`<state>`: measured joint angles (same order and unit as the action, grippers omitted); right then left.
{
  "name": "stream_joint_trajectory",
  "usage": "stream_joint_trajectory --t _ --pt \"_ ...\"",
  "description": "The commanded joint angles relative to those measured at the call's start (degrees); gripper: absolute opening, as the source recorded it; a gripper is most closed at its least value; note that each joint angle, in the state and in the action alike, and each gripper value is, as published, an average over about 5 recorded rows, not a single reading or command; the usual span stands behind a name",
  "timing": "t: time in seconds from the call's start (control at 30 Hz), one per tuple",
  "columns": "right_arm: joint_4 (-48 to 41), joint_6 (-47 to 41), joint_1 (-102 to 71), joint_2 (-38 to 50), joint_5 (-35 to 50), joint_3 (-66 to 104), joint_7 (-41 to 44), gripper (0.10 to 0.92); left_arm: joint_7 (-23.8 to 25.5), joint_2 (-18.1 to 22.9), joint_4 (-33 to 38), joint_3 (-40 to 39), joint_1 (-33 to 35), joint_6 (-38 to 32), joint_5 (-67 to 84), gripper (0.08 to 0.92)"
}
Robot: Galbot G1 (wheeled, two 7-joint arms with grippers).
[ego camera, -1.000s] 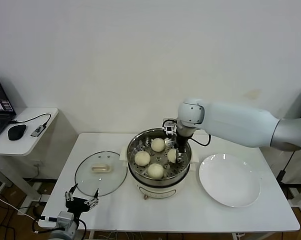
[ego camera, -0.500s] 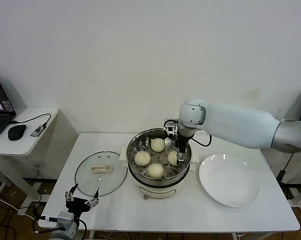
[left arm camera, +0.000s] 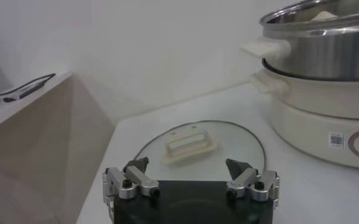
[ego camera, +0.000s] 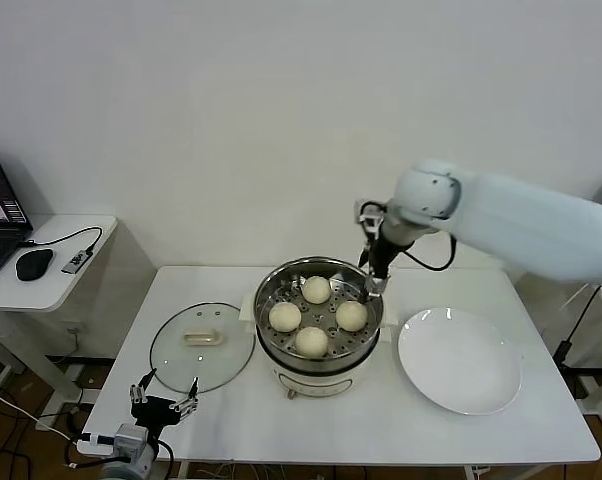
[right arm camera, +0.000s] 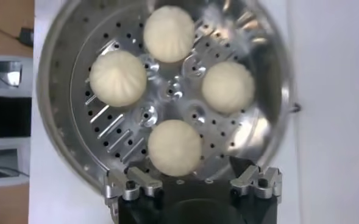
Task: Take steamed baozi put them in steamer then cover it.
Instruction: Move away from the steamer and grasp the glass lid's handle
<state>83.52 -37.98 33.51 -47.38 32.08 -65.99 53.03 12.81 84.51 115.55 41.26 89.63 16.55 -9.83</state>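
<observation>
The steamer stands mid-table with several cream-white baozi resting on its perforated tray. In the right wrist view the baozi lie spread over the tray inside the steel pot. My right gripper hovers open and empty above the pot's back right rim, and its wrist view looks straight down into the pot. The cover lies flat on the table left of the steamer, handle up. My left gripper waits open at the front left edge, with the cover just ahead of its jaws.
An empty white plate lies right of the steamer. The steamer's cream base stands close to the cover. A side table with a laptop and a mouse stands left of the main table. A cable hangs from my right arm.
My right gripper has opened, leaving a baozi on the right side of the tray, and has risen up and back out of the pot. The left arm has not moved.
</observation>
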Motion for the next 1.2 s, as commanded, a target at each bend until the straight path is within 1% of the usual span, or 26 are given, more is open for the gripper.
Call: stream_joint_trajectory --t 0.03,0.13,0.2,0.3,0.4,0.53,0.7,0.93,1.03,1.2 --pt "10.9 6.0 -16.3 19.1 5.4 28.7 -21.9 0.823 -3.2 0.0 0.4 -0.4 0.3 -2.0 2.8 0.823" --pt "14.3 8.4 -31.3 23.3 5.0 43.8 -25.6 0.823 -4.8 -0.1 1.1 -1.1 0.6 -3.4 5.0 0.823" --pt "16.7 9.9 -45.2 25.3 4.6 56.2 -27.8 0.823 -5.8 -0.2 1.4 -1.6 0.6 -4.0 5.5 0.823" --pt "19.9 12.7 -66.3 25.9 4.8 76.5 -31.7 0.823 -7.2 -0.5 1.7 -2.2 0.9 -5.0 5.6 0.823" --pt "22.5 16.3 -84.5 23.3 5.0 95.0 -35.0 0.823 -8.0 -0.9 1.6 -2.2 0.9 -5.5 5.7 0.823" --pt "24.5 21.0 -99.5 16.0 5.0 111.1 -38.1 0.823 -8.4 -1.0 1.2 -1.9 0.1 -5.4 5.6 0.823" --pt "26.2 26.1 -108.6 2.1 5.3 119.4 -40.7 0.823 -8.4 -1.0 0.5 -2.2 -0.8 -5.3 5.2 0.823" --pt "27.0 36.3 -115.7 -15.8 5.5 123.2 -45.6 0.823 -8.4 -1.0 -0.7 -2.5 -2.4 -6.1 2.4 0.823" --pt "26.5 39.2 -118.1 -21.1 5.5 123.7 -46.8 0.823 -9.1 -1.1 -1.5 -2.4 -3.1 -7.0 -2.0 0.823" --pt "28.0 39.6 -123.1 -26.5 6.8 123.8 -47.5 0.823 -9.3 -2.3 -3.4 -2.5 -5.0 -10.1 -13.5 0.823"
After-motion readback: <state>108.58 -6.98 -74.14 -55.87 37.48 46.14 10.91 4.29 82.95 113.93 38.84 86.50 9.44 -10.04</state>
